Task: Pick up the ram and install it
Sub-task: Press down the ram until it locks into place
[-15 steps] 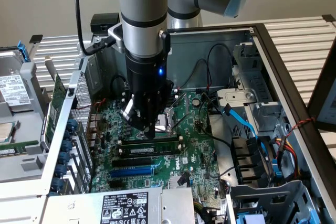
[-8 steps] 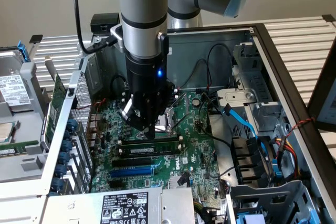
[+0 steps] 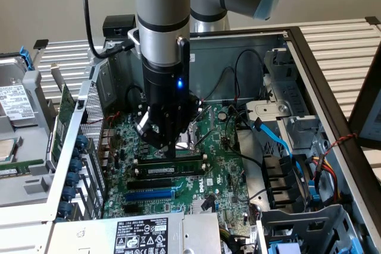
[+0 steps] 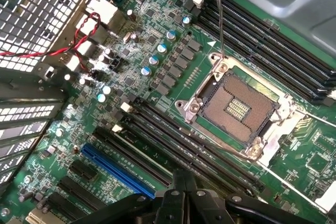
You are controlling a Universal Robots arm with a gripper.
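An open desktop computer case (image 3: 309, 57) lies on its side with its green motherboard (image 3: 220, 141) exposed. A grey Universal Robots arm (image 3: 162, 22) reaches straight down into the case. Its black gripper (image 3: 171, 154) has its fingers drawn together, with the tips down at the row of long black slots (image 3: 169, 184) near the middle of the board.

In the exterior view, the ram (image 3: 172, 164) (a thin green stick with dark chips along it) sits upright in a slot directly beneath the fingertips. From this angle the fingertips appear to touch its top edge, though whether they clamp it cannot be told. A blue slot (image 3: 149, 195) runs parallel just beside the black slots, on the side nearer the power supply label (image 3: 141, 235).

In the wrist view, the closed gripper (image 4: 184, 182) points at parallel black slots (image 4: 178, 142), with the blue slot (image 4: 116, 170) alongside them. The empty silver CPU socket (image 4: 239, 108) lies near these slots, and four more black memory slots (image 4: 268, 45) run past its far side. A red and black wire pair (image 4: 63, 48) loops by a perforated metal panel (image 4: 37, 14).
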